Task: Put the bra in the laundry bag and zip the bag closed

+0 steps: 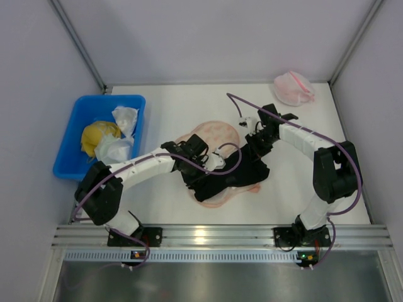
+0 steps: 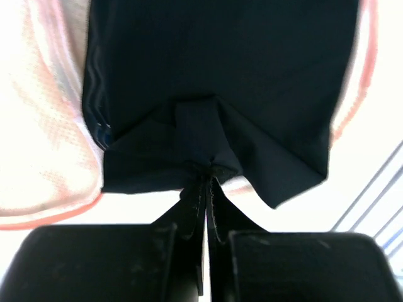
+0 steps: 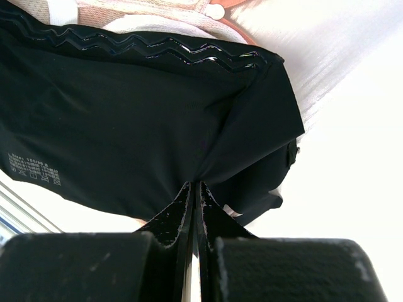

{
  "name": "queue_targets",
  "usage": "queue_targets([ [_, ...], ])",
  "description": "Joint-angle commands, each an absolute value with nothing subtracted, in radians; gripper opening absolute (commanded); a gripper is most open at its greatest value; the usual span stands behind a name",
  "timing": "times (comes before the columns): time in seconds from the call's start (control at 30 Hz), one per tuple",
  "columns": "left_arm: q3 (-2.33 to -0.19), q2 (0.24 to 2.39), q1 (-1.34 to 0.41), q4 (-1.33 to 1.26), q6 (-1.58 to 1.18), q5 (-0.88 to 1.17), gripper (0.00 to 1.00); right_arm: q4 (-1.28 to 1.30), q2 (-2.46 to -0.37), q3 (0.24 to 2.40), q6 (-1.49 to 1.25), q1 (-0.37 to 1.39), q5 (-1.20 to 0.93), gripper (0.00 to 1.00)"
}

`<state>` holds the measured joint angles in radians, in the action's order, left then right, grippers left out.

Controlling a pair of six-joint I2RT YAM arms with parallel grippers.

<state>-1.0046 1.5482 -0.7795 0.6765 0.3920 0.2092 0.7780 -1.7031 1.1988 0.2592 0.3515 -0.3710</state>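
The black bra (image 1: 236,173) lies spread over the peach mesh laundry bag (image 1: 214,133) at the table's middle. My left gripper (image 1: 198,173) is shut on the bra's left edge. In the left wrist view my gripper (image 2: 208,168) pinches a fold of the bra (image 2: 214,63), with the bag (image 2: 44,126) showing on both sides. My right gripper (image 1: 250,150) is shut on the bra's right end. In the right wrist view my gripper (image 3: 195,184) pinches the bra (image 3: 126,113), and the bag (image 3: 157,22) with its orange zipper edge lies beyond it.
A blue bin (image 1: 69,157) at the left holds a yellow cloth lump (image 1: 97,135) and white cloth bundles (image 1: 123,119). A pink-and-white mesh bundle (image 1: 293,88) sits at the back right corner. Walls close in the table's sides and back. A metal rail (image 1: 208,236) runs along the near edge.
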Motion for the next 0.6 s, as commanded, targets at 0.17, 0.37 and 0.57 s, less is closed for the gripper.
queue_targets([
  [0.17,-1.153,1.474,-0.791,0.819,0.358,0.412,0.00,0.755,-1.694,1.235,0.267,0.377,-0.385,0.00],
  [0.37,-1.325,1.658,-0.802,0.818,0.262,0.508,0.00,0.752,-1.700,1.242,0.265,0.383,-0.388,0.00],
  [0.57,-1.382,1.770,-0.802,0.712,0.146,0.545,0.14,0.746,-1.707,1.243,0.259,0.390,-0.394,0.00],
])
